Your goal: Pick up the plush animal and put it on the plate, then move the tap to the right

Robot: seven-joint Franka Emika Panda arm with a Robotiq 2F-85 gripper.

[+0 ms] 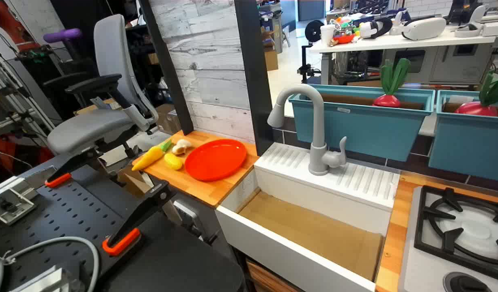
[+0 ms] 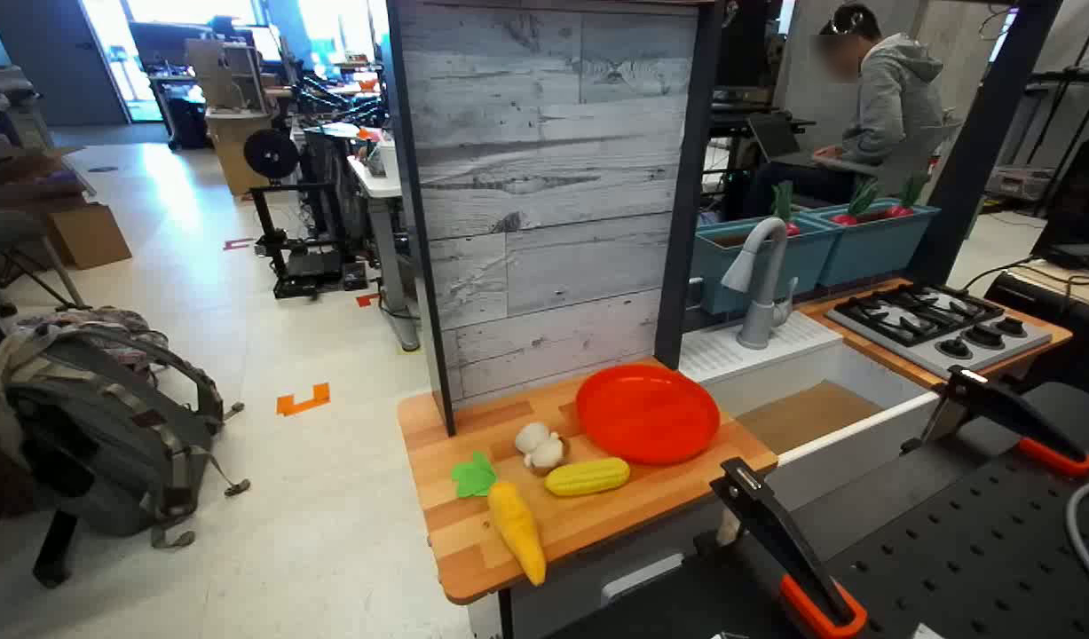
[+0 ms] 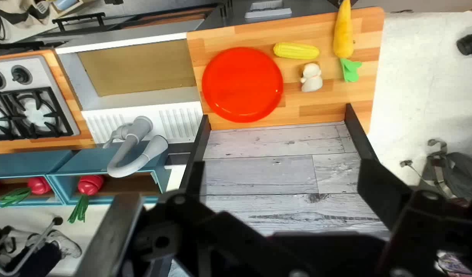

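The claw (image 3: pixel 285 177) is spread wide, its 2 jaws far apart with nothing gripped. On the bench (image 3: pixel 328 107) the plush animal (image 3: pixel 312 78) sits well in from the edges, between the carrot (image 3: pixel 342 34), its tip overhanging the front edge, and the plate (image 3: pixel 242 84), near the back corner by the sink (image 3: pixel 143 97). The tap (image 1: pixel 318 117) stands behind the sink.

Yellow corn (image 2: pixel 587 477) near green-topped carrot (image 2: pixel 516 532), teal planters (image 1: pixel 358 130), black-grated stovetop (image 2: pixel 939 329)
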